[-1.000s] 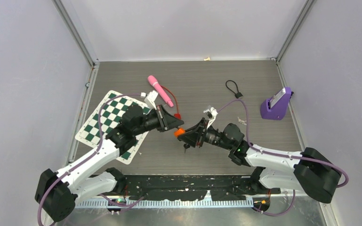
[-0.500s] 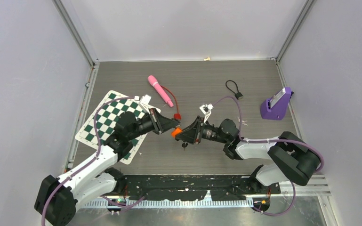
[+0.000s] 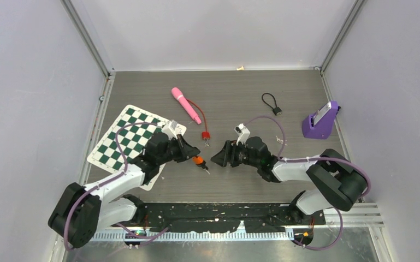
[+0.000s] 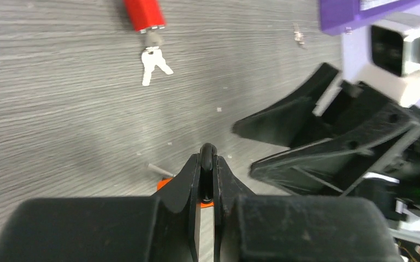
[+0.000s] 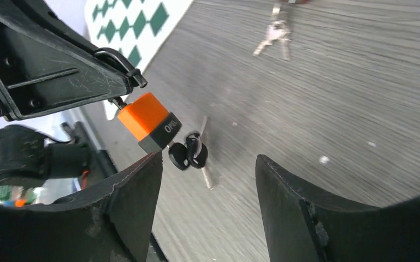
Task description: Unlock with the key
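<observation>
One grey wood-grain table [image 3: 229, 93] carries every item noted. A green-and-white checkered mat [image 3: 121, 136] lies at its left side, partly under the left arm.

Left gripper [image 4: 208, 164]: jaws pinched narrow on the black shackle [image 5: 117, 57] of the orange padlock [image 5: 147, 121]. The padlock hangs tilted, body downward, near the table's middle and just in front of the right gripper.

Right gripper [image 5: 207, 161]: jaws spread wide with nothing between them. It faces the padlock at close range, apart from it.

A purple box [image 3: 321, 121] stands near the right wall. A pink wand [image 3: 185, 105] lies behind the mat, and a black cord loop [image 3: 270, 102] lies towards the back right.

A red padlock [image 4: 143, 13] rests on the table with silver keys [image 4: 153, 64] attached.

Black-headed keys [image 5: 188, 152] hang at the underside of the orange padlock. Whether the shackle is released cannot be told.
</observation>
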{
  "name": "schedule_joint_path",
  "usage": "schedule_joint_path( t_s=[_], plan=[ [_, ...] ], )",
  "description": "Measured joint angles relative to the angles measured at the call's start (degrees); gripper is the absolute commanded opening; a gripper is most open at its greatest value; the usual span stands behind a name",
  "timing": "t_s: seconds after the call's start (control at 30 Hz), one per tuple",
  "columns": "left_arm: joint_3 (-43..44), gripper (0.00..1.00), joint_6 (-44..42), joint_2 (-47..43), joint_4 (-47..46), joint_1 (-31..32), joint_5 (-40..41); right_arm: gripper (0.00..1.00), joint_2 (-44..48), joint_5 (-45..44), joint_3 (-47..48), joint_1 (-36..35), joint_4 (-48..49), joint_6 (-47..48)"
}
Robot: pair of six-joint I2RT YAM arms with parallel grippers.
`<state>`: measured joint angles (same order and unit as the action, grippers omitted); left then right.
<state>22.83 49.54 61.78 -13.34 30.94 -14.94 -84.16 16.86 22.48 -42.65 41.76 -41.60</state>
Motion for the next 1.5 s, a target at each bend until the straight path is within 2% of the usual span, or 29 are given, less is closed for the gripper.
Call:
schedule_joint_path(
  t_s=[0.2, 0.43, 0.57, 0.8, 0.97, 1.1, 1.27, 1.33, 1.4, 1.5],
  plan=[
    [0.5, 0.00, -1.7, 8.7, -0.6, -1.4, 1.1, 0.74, 6.6, -7.7, 0.5, 0.5, -12.7, 4.7],
    [9.6, 0.01, -4.9, 19.1, -0.3, -4.1, 0.4, 0.77, 15.9, -14.4, 0.6, 2.2, -22.2, 10.0],
    [15.8, 0.08, -6.5, 23.5, 3.7, -6.0, 1.8, 0.79, 20.7, -17.2, 0.6, 3.9, -25.7, 12.2],
    [21.1, 0.05, -6.6, 25.7, 10.9, -6.6, 4.3, 0.80, 23.8, -18.5, 0.6, 5.6, -27.5, 14.4],
    [18.1, 0.05, -6.2, 18.7, 20.4, -6.9, 8.2, 0.79, 23.8, -15.2, 0.6, 5.7, -27.2, 15.6],
    [13.9, 0.06, -6.6, 5.5, 29.4, -5.9, 9.4, 0.77, 23.1, -10.2, 0.5, 5.7, -24.6, 16.4],
    [13.2, 0.10, -6.5, -14.5, 38.4, -2.7, 9.5, 0.77, 21.5, -5.5, 0.5, 5.7, -22.7, 17.1],
    [12.9, 0.10, -6.4, -20.0, 40.8, -2.2, 10.3, 0.76, 21.4, -4.2, 0.5, 5.7, -22.0, 17.3],
    [13.0, 0.10, -6.3, -22.3, 43.1, -2.2, 12.4, 0.76, 21.2, -3.2, 0.5, 5.7, -21.1, 17.3],
    [13.2, 0.10, -6.6, -17.9, 45.7, -2.2, 14.1, 0.76, 20.6, -2.3, 0.5, 5.7, -20.2, 17.3]
  ],
)
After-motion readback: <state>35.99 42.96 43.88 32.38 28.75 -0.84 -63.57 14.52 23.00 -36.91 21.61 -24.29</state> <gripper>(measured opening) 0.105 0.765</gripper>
